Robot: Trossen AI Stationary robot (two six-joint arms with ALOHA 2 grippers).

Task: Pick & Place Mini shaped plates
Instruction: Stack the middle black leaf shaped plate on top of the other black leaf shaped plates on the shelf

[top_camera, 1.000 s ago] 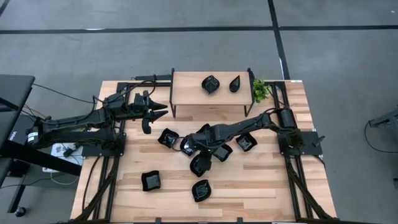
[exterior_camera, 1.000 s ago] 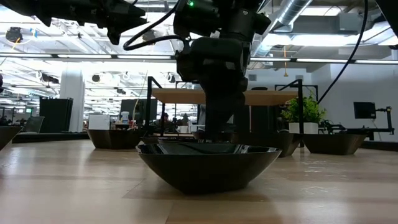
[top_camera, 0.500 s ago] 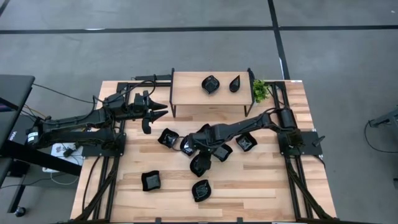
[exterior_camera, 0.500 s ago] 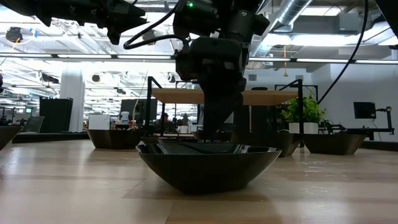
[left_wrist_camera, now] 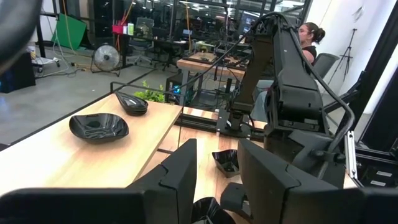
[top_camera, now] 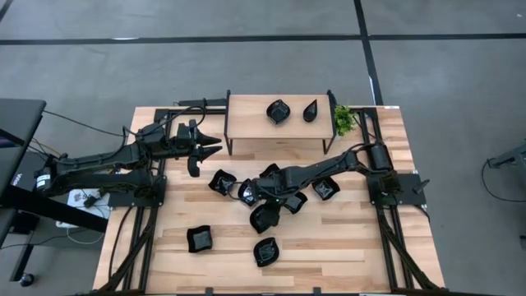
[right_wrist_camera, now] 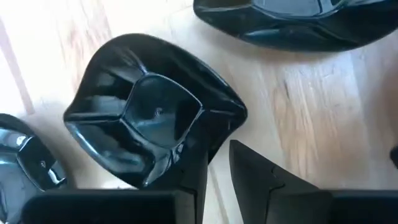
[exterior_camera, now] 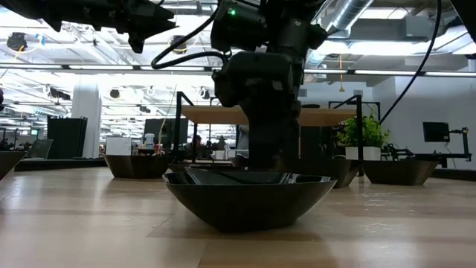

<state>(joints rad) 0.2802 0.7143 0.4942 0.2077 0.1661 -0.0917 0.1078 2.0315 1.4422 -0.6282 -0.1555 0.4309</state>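
Not yet gripped, plate (right_wrist_camera: 149, 124) sits beside jaws.

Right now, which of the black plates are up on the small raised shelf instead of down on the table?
Two: the rounded plate and the teardrop plate, side by side on the shelf near the plant. All the others lie on the table.

Small shelf (top_camera: 251, 115), green plant (top_camera: 343, 120) beside.
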